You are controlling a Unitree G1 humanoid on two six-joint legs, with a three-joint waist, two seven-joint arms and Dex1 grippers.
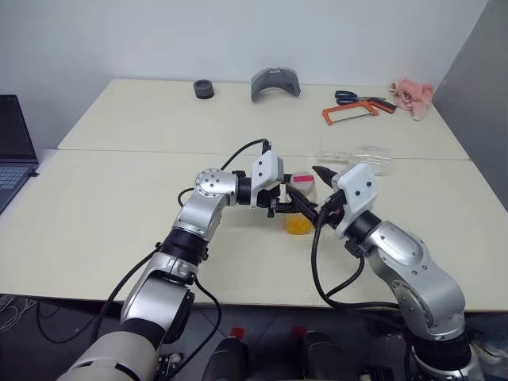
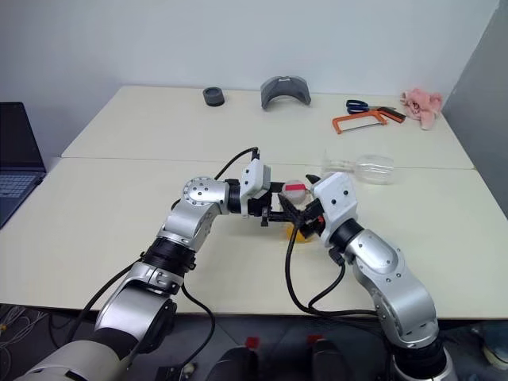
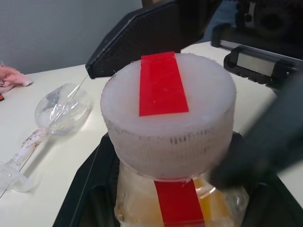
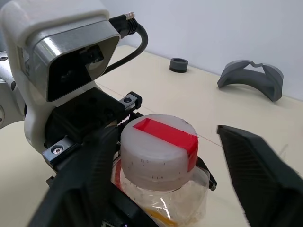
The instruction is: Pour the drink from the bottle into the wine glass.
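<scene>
The bottle (image 1: 299, 208) is a small clear plastic one with a whitish cap (image 4: 158, 149) and a red stripe running over the cap and down its side. It stands upright just above the table's middle, with the orange drink (image 1: 298, 226) in its lower part. My left gripper (image 1: 287, 205) is shut on the bottle's body from the left. My right gripper (image 4: 163, 137) comes in from the right, its fingers on either side of the cap, and a gap shows at one finger (image 4: 255, 165). The clear wine glass (image 1: 361, 156) lies on its side behind the bottle.
A laptop (image 1: 12, 151) sits at the left edge. Along the far side lie a black ring (image 1: 203, 89), a grey curved piece (image 1: 275, 82), blue scissors (image 1: 347, 97), an orange hacksaw (image 1: 349, 113) and a pink cloth (image 1: 413, 97).
</scene>
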